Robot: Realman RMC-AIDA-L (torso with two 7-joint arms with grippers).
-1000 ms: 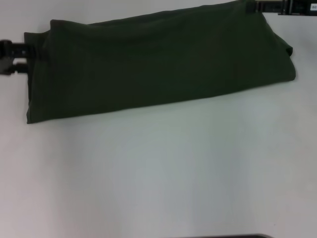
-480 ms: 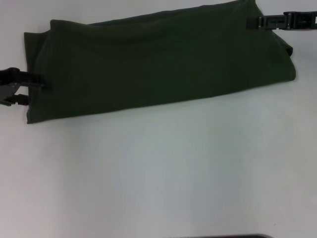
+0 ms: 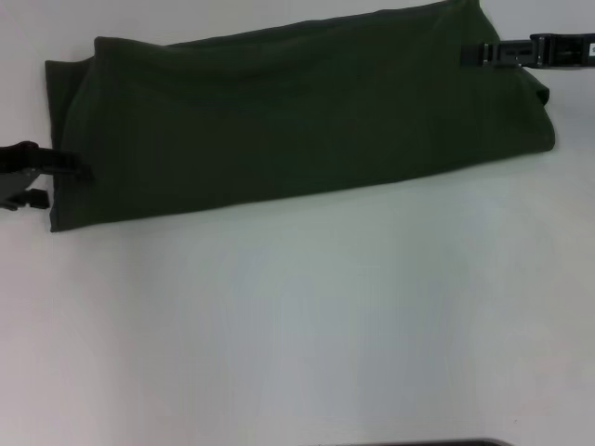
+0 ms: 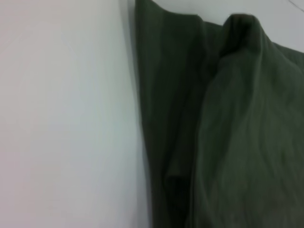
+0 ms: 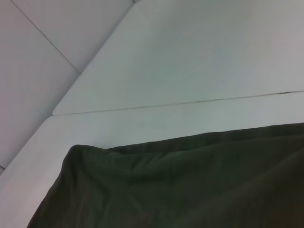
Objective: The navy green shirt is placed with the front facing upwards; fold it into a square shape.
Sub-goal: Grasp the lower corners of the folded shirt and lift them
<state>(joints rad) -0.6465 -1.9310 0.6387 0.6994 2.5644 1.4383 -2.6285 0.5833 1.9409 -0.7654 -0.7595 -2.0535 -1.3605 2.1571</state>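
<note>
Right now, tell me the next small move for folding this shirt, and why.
Probably bring the left gripper onto the lower left corner and grasp. The navy green shirt lies as a long band, not yet square; the left gripper sits at its left edge, the right gripper over its right end, so one end could fold across.

Folded dark green shirt point(image 4: 228, 133) on a white table point(image 4: 66, 114), seen close from the left wrist.

Lies in stacked layers, plain olive-green cloth with no lettering or label showing. Straight outer edge meets the bare table surface along one long line, with a thin shadow beside it. Upper layer overlaps the lower one, forming a soft diagonal fold ridge that rises to a rounded hump near one end. Small tucked crease partway along the lower layer. Faint wrinkles across the top layer. No fingers of the gripper visible here.
</note>
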